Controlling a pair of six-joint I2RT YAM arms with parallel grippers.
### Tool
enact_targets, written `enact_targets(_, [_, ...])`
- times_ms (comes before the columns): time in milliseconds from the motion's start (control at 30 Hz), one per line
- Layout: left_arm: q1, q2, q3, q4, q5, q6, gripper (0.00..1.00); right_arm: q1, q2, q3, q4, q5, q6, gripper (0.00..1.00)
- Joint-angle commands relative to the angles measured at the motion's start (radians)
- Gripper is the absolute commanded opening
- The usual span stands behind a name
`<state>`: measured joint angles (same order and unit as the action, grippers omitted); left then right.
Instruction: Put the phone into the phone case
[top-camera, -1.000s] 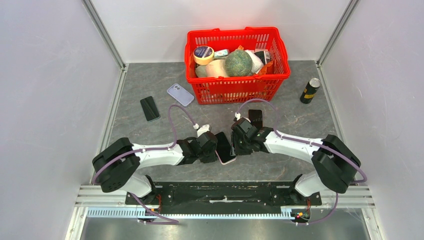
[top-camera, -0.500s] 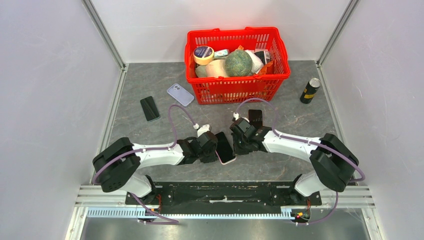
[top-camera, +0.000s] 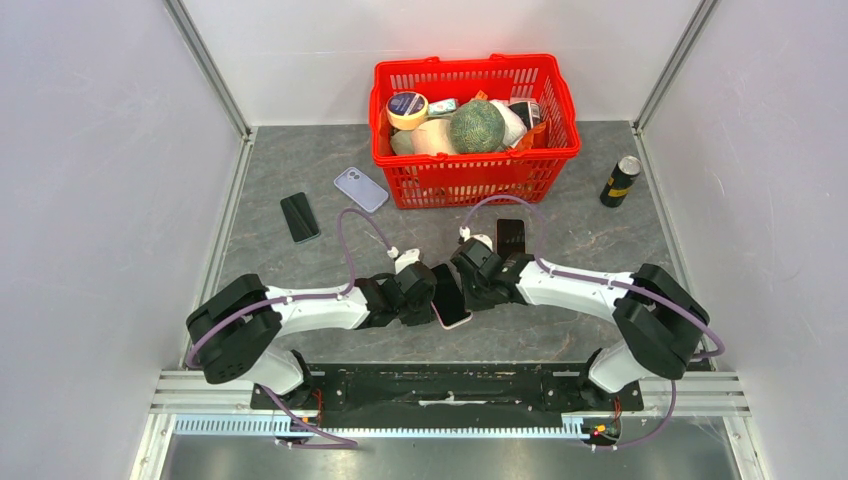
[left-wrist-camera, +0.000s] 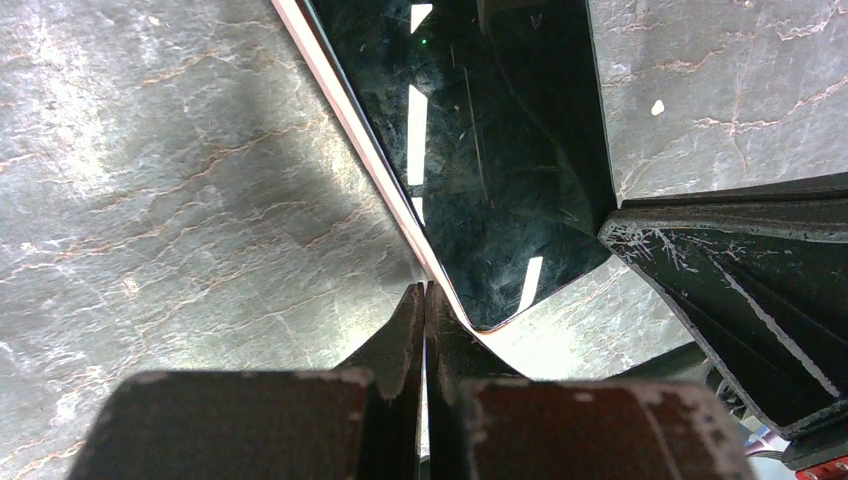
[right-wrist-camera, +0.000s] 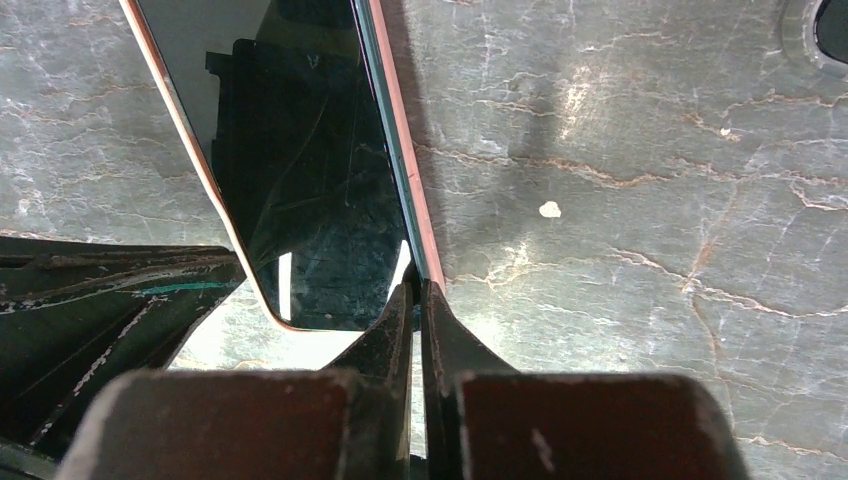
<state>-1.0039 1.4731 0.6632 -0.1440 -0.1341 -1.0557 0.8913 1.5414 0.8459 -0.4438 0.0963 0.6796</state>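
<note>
A black-screened phone with a pink rim (top-camera: 449, 295) lies on the grey table between my two grippers. My left gripper (top-camera: 429, 294) is shut, its tips pressed against the phone's left edge (left-wrist-camera: 400, 215). My right gripper (top-camera: 466, 288) is shut, its tips against the phone's right edge (right-wrist-camera: 400, 170). Each wrist view shows the screen and the other gripper's dark body beyond it. A lilac phone case (top-camera: 360, 188) lies far off to the back left, by the basket.
A red basket (top-camera: 480, 180) full of items stands at the back centre. A black phone (top-camera: 300, 217) lies at the left, and another black slab (top-camera: 510, 236) sits just behind my right gripper. A dark can (top-camera: 620, 180) stands at the back right.
My right gripper has closed against the phone. The phone still lies in about the same place. The left gripper has hardly moved.
</note>
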Motion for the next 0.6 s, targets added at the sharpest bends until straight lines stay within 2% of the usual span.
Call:
enact_targets(0, [-0.004,0.003,0.048,0.027,-0.047,-0.005,0.02,0.062,0.131,-0.05,0.09,-0.057,0.053,0.0])
enact_targets(567, [-0.003,-0.004,0.067,-0.003,-0.061,0.008,0.02,0.089,0.2,-0.087,0.115,-0.035,0.09,0.0])
